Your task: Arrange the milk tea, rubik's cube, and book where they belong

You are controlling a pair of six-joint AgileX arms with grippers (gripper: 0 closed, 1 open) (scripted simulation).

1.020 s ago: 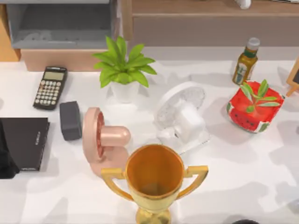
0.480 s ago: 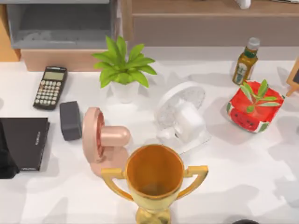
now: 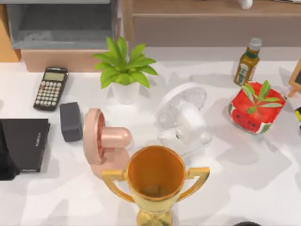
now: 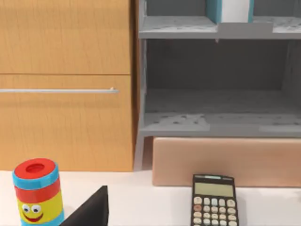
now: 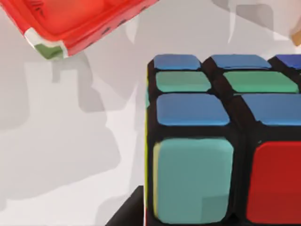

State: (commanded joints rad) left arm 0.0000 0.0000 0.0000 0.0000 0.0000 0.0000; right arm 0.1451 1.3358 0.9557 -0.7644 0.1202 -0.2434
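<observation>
Desk contents, 9 o'clock side to 3 o'clock side.

1. Left arm (image 3: 5, 162): dark shape at the desk's 9 o'clock edge. How far the left claw is open cannot be told.
2. Flat black folder-like slab (image 3: 24, 143), at 9 o'clock, touching the arm's dark shape.
3. Striped toy cylinder in red, blue and yellow with a smiling face (image 4: 37, 192), seen from the left wrist, on the desk before the wooden cabinet (image 4: 66, 84).
4. Black pocket calculator (image 3: 51, 88), at 10 o'clock; dark grey rectangular block (image 3: 71, 121) near it, toward the centre.
5. Grey shelf unit (image 4: 211, 113) beyond the calculator. The thick teal-blue book with white page edges (image 4: 231, 9) stands upright on its upper board.
6. Pink desk fan (image 3: 104, 139), just beside the grey block.
7. Green leafy plant in a white pot (image 3: 123, 70), at 12 o'clock.
8. Gold two-handled trophy cup (image 3: 155, 181), at 6 o'clock.
9. White desk fan (image 3: 183, 120), at centre.
10. Olive-green bottle with a pale cap (image 3: 248, 61), at 1 o'clock.
11. Red watermelon-pattern pot with a green sprig (image 3: 256, 109), at 3 o'clock.
12. Multicoloured rubik's cube (image 5: 225, 141): in the right wrist view, near the watermelon pot over the white desk (image 5: 70, 141). The right claw has hold of it.
</observation>
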